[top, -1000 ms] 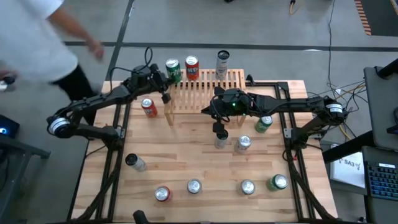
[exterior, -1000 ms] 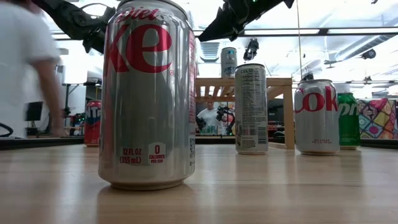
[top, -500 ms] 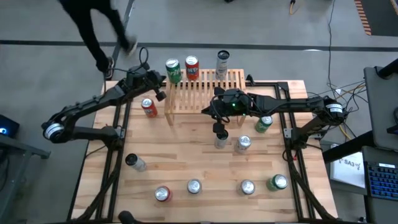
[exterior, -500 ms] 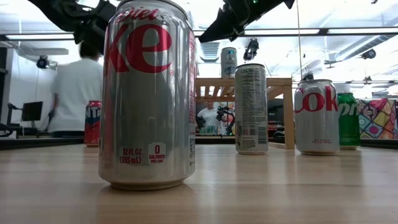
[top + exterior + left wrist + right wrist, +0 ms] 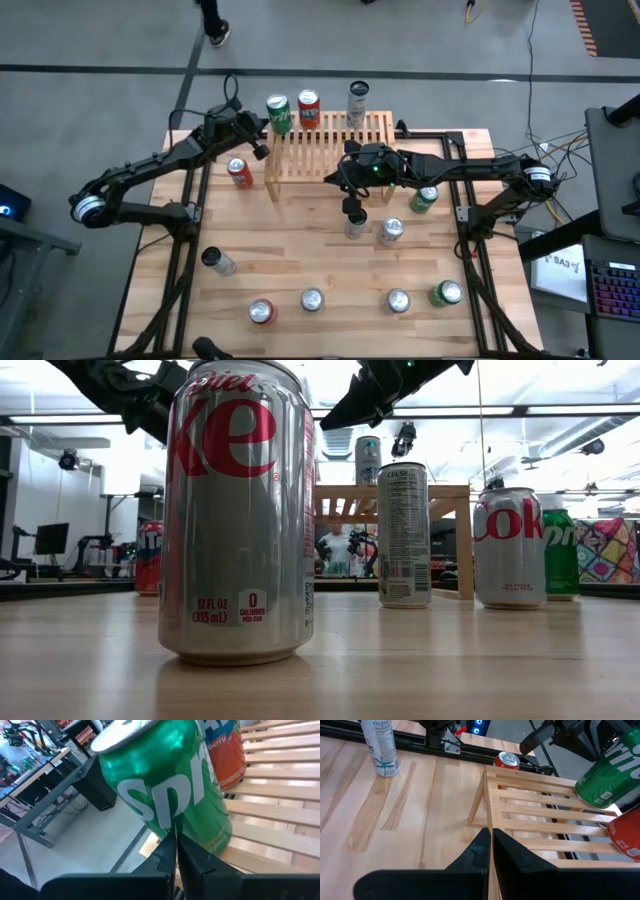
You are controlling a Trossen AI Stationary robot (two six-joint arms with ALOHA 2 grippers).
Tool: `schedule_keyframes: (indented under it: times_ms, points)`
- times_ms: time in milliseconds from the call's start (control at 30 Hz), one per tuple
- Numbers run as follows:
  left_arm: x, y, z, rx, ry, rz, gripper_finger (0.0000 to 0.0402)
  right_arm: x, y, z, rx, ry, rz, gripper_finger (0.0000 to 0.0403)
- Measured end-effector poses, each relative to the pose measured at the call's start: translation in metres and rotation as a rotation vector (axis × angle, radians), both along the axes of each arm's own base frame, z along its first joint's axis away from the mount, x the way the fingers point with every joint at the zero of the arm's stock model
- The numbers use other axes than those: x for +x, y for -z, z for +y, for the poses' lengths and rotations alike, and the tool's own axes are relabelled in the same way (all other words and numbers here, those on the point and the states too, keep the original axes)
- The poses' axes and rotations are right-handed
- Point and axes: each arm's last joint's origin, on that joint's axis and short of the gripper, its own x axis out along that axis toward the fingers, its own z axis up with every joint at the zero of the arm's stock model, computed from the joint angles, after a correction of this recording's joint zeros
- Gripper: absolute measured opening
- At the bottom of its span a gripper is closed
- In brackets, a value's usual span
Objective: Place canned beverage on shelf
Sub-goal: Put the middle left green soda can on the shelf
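**Three cans on the shelf, both grippers empty and closed**

High view: the shelf [image 5: 328,146] sits at the table's twelve o'clock edge. On its far rail stand a green Sprite can [image 5: 278,113], a red can [image 5: 308,108] just beside it, and a tall silver can [image 5: 357,103] well apart toward one o'clock. The left gripper [image 5: 260,150] hangs at the shelf's nine o'clock corner, just beside the Sprite can, fingers together and holding nothing. The right gripper [image 5: 351,205] hangs over the table at the shelf's six o'clock side, also pinched together and empty. My reading is that one placement is done and the next pick has not begun. Candidates lie close: a red can on the table [image 5: 238,173] at seven o'clock of the left gripper, and two silver cans [image 5: 390,231] right by the right gripper. Either gripper must open before it descends. More cans line the six o'clock edge.

Low view: a Diet Coke can [image 5: 238,510] fills the foreground and hides much of the table; the shelf shows behind a slim silver can [image 5: 403,535], with both arms overhead.

Left wrist view: the closed fingers [image 5: 172,855] point at the Sprite can's base, very near; whether they touch I cannot tell. A careless move could tip it.

Right wrist view: the closed fingers [image 5: 487,847] point at the shelf's front edge rail, away from the placed cans.
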Motion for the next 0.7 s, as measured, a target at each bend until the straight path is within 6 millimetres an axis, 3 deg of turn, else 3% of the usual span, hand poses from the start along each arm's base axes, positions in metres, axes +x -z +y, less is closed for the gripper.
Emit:
schedule_keyframes:
  times_ms: [700]
  points:
    - [-0.0042, -0.0075, -0.0069, 0.008, 0.077, -0.017, 0.0, 0.0, 0.0, 0.0, 0.0, 0.0, 0.0, 0.0009]
